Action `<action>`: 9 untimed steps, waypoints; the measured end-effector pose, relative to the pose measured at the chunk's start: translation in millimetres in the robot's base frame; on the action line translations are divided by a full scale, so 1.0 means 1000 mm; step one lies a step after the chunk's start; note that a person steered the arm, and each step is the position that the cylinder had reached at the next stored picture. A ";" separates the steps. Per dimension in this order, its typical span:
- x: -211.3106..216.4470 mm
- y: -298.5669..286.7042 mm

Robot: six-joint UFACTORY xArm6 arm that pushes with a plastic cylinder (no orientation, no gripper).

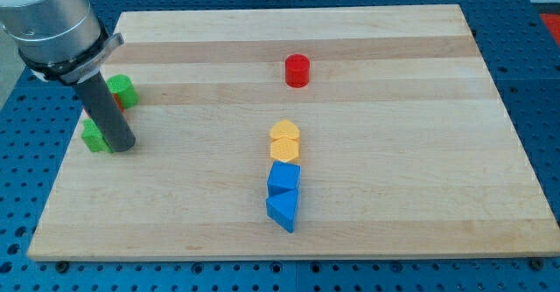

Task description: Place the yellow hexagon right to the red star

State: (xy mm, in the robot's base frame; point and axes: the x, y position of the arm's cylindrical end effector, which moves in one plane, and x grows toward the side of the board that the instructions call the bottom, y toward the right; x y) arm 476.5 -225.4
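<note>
Two yellow blocks touch each other at the board's middle: the upper one (284,133) looks like a heart, and the lower one (284,150) is the hexagon. My tip (122,146) rests on the board at the view's left, far left of the yellow blocks. A sliver of red-orange (117,102) shows beside my rod, against a green block (122,91); most of it is hidden, so I cannot tell its shape. A second green block (94,137) touches my tip's left side.
A red cylinder (297,70) stands above the yellow pair, toward the view's top. Two blue blocks, a cube-like one (283,178) and a triangular one (282,210), sit directly below the yellow pair. The wooden board's (420,152) left edge is near my tip.
</note>
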 end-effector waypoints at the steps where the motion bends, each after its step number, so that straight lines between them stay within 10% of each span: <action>1: 0.000 0.012; 4: -0.064 0.209; 5: -0.013 0.275; 6: 0.038 0.284; 9: 0.009 0.148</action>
State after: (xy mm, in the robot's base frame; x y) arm 485.2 -77.4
